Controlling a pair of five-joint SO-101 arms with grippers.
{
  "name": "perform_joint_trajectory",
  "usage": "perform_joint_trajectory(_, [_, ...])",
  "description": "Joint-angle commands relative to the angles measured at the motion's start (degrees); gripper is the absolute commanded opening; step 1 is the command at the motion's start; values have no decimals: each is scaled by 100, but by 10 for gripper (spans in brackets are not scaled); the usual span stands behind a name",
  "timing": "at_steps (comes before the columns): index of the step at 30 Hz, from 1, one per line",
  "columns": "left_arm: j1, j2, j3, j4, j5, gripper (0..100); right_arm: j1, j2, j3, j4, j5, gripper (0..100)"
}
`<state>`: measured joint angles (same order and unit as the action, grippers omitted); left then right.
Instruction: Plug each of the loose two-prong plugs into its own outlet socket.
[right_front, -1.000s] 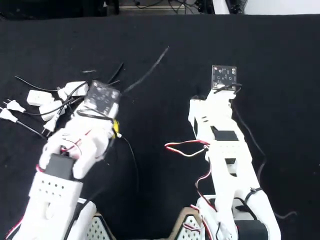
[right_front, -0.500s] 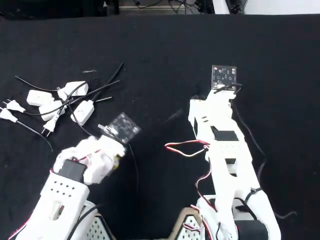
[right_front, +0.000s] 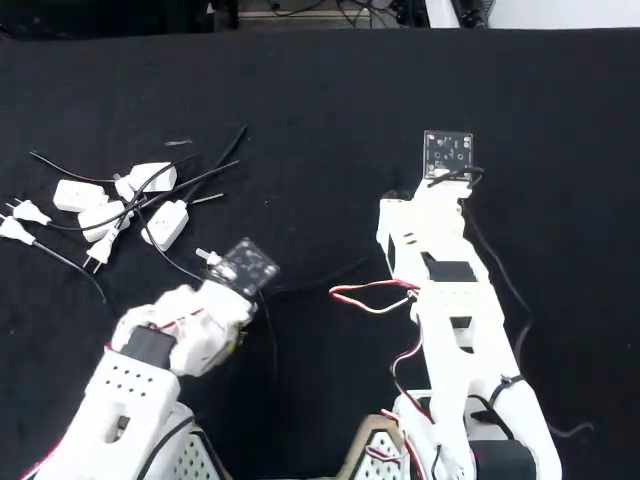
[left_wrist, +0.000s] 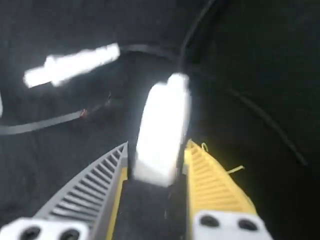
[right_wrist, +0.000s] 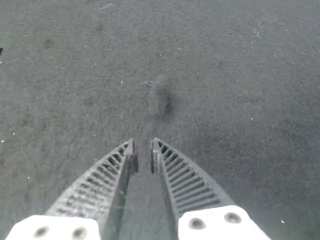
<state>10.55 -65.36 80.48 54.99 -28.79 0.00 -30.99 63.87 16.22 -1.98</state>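
Note:
My left gripper (left_wrist: 156, 159) is opening around a white two-prong plug (left_wrist: 161, 131), still between its grey finger (left_wrist: 95, 184) and its yellow finger (left_wrist: 210, 181). The plug's black cable (left_wrist: 200, 30) runs off beyond it. In the high view the left gripper (right_front: 222, 272) is near the table's front left, with another plug's tip (right_front: 207, 256) poking out beside it and the first plug's cable (right_front: 315, 274) trailing to the right. White outlet sockets (right_front: 165, 223) and more loose plugs (right_front: 28, 212) lie in a heap at the far left. My right gripper (right_wrist: 142, 151) is shut over bare cloth and holds nothing.
A black cloth (right_front: 330, 100) covers the table. Black cables (right_front: 200, 180) tangle through the heap of sockets. The right arm (right_front: 450, 290) stretches up the right half of the table. Another blurred white plug (left_wrist: 70, 65) lies beyond the plug in the left gripper.
The left arm has pulled back from the heap toward the table's front, bringing the white plug with it. Its black cable has dragged down and to the right. The right arm has stayed still.

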Motion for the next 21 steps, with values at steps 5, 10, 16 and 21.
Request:
perform_joint_trajectory(5, [-1182, -70, -593, 1073, -905, 188, -1108, 22, -110, 281, 167, 50])
perform_joint_trajectory(10, [-1956, -70, -690, 1152, -941, 188, -2418, 22, -31, 659, 923, 50])
perform_joint_trajectory(16, [-2457, -70, -453, 1134, -888, 188, -3332, 22, 365, 211, 1152, 50])
perform_joint_trajectory(21, [-2440, -70, -13, 413, 202, 188, -3930, 84, 514, 88, 1152, 51])
